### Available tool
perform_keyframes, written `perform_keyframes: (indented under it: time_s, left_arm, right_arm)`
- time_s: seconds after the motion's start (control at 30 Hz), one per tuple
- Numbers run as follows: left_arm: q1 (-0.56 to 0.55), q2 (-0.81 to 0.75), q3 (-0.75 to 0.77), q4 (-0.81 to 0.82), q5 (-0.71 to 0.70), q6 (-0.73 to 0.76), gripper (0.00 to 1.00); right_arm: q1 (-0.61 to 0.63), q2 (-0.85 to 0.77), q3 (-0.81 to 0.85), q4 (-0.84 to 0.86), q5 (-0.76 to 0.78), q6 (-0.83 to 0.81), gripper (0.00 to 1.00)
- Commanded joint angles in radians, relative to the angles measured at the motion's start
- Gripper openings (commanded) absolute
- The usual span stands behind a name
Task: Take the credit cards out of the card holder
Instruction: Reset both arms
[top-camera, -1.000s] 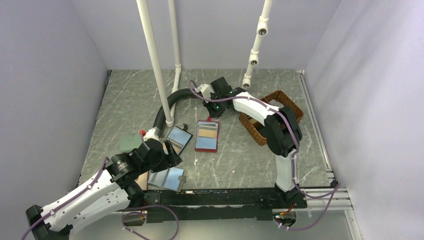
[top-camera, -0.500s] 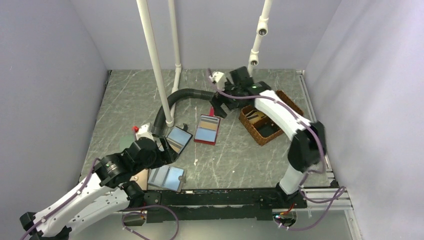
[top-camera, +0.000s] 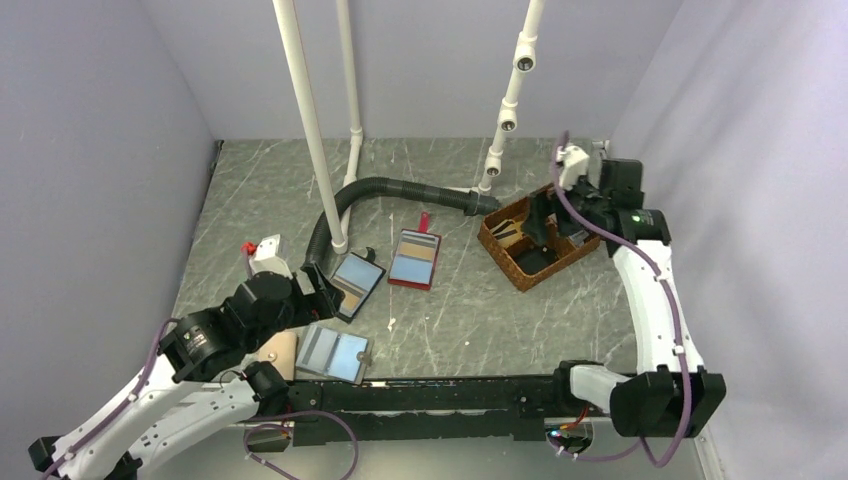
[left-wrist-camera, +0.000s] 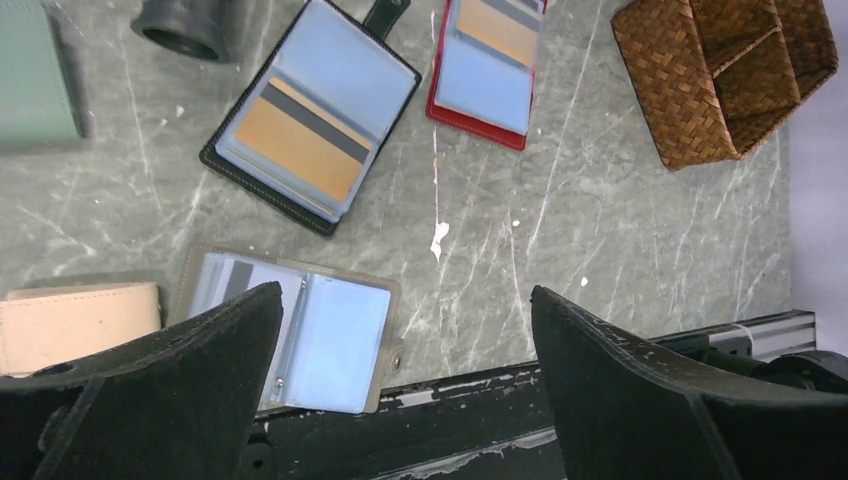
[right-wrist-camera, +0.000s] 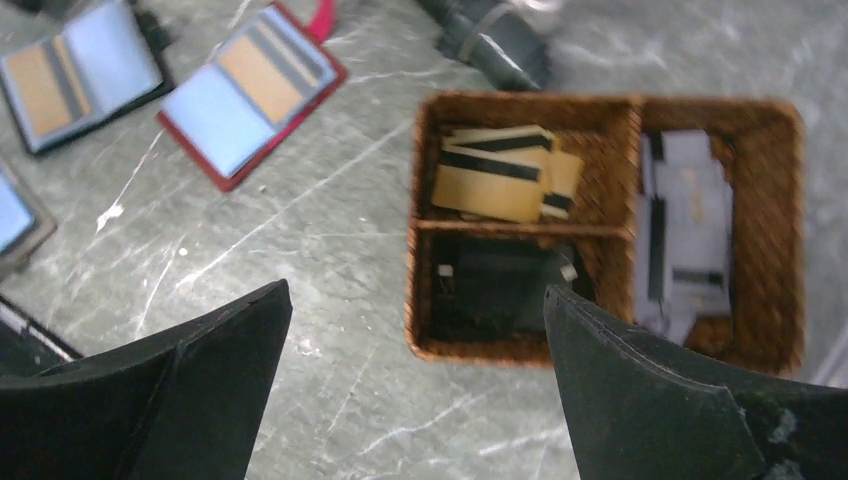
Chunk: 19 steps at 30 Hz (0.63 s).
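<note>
My right tool (right-wrist-camera: 415, 295) hangs over the wicker basket (right-wrist-camera: 700, 101) at the far right of the table, fingers apart and empty. Some credit cards (right-wrist-camera: 495, 170) lie in the basket's compartments. My left tool (left-wrist-camera: 405, 295) is also spread wide and holds nothing, above a grey folding wallet (left-wrist-camera: 290, 345). The card holder (top-camera: 415, 260) lies open mid-table, its long axis running near to far with the pull tab at the far end. It is left of my right tool and right of my left, which I judge slightly nearer.

Soft, even overhead light; weak shadows. Right wrist view motion-blurred; left wrist sharp, card holder (left-wrist-camera: 487, 62) slightly smeared.
</note>
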Motion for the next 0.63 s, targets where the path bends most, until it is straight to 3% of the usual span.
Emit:
perform_keyframes:
  time_s: [0.0, 0.23, 0.6]
  left_arm:
    - [-0.002, 0.066, 0.103, -0.029, -0.071, 0.087, 0.99]
    - [-0.002, 0.129, 0.196, -0.042, -0.086, 0.167, 0.99]
    - [-0.002, 0.131, 0.233, -0.052, -0.1, 0.183, 0.99]
  right_arm:
    - [-0.134, -0.077, -0.021, 0.059, 0.005, 0.173, 1.0]
    - [-0.249, -0.157, -0.049, 0.073, 0.004, 0.247, 1.0]
    - [-0.282, -0.149, -0.071, 0.077, -0.027, 0.265, 1.0]
